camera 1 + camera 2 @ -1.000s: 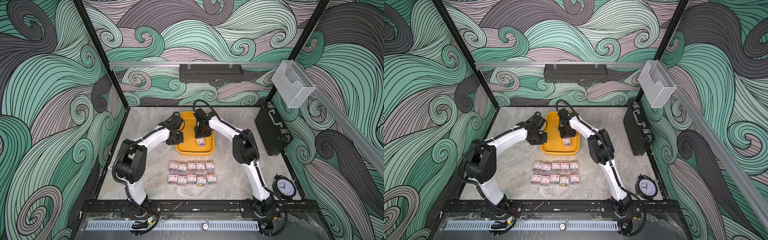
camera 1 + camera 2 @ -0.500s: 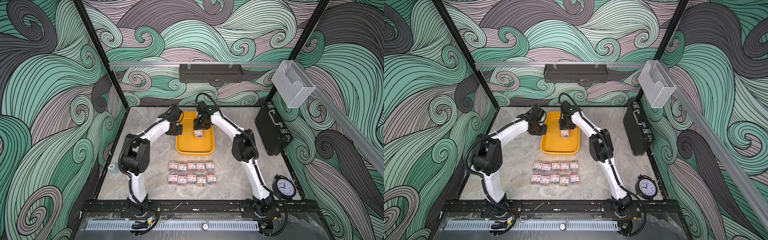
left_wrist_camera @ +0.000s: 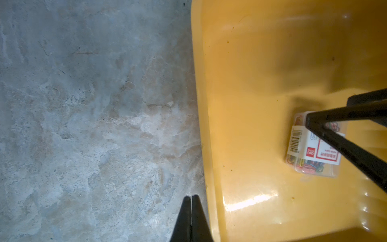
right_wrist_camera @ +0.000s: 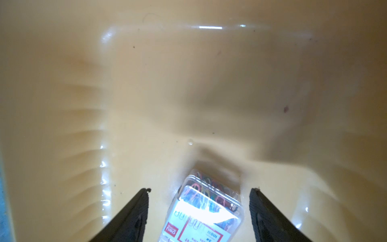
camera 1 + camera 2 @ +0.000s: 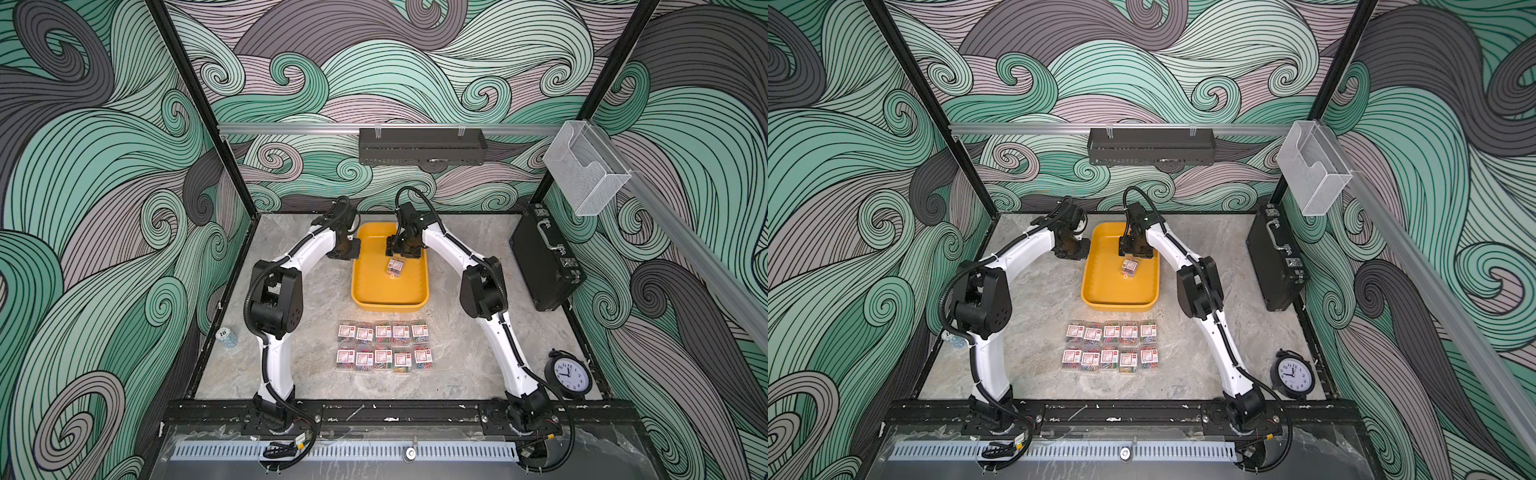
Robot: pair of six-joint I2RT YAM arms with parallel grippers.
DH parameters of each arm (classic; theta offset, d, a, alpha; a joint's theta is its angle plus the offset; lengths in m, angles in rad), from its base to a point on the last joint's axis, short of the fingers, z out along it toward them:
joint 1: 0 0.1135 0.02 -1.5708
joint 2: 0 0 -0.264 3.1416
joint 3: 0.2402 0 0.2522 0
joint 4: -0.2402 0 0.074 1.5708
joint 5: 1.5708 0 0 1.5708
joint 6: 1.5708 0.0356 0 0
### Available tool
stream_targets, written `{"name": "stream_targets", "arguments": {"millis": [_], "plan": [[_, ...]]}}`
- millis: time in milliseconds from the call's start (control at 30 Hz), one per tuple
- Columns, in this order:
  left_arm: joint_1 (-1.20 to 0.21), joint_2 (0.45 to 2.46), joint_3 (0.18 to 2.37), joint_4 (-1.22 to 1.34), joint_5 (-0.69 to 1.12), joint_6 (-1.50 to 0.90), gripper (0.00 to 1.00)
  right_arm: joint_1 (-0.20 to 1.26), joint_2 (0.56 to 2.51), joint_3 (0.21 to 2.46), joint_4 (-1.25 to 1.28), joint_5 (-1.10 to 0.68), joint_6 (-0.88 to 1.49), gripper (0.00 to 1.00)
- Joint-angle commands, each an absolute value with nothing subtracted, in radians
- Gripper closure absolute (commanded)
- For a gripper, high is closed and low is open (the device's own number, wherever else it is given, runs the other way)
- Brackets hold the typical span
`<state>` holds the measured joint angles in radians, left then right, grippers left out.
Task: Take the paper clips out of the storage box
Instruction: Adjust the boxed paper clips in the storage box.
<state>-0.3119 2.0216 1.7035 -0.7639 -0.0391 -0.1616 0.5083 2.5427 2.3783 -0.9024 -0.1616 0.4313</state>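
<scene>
Yellow storage box (image 5: 386,291) amid walls (image 5: 374,62) swirled green, grey, lilac.

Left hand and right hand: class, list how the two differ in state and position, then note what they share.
The left hand is shut; the right hand is open. The left hand hangs over the table beside the storage box; the right hand is over it, straddling one box of paper clips without touching. Both are black and hold nothing.

The box of paper clips (image 4: 206,213) carries a white label with a barcode, a red patch reading "deli", and "100" and "3#". A bottle cap (image 5: 222,332) shows "10". The clock (image 5: 567,371) has numerals 1 to 12.
</scene>
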Motion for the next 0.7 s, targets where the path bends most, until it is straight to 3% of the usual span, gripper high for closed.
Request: {"name": "stream_targets", "arguments": {"millis": [0,333,667], "plan": [[-0.311,1.970,1.711,-0.825,-0.019,-0.171,0.95,0.508,2.573,2.403,-0.907,-0.241,0.448,0.23],[-0.311,1.858,1.635,-0.827,0.015,-0.198,0.94,0.508,2.615,2.446,-0.778,-0.499,0.445,0.21],[-0.317,1.773,1.576,-0.825,0.079,-0.257,0.92,0.541,2.505,2.384,-0.913,-0.144,0.362,0.16]]}}
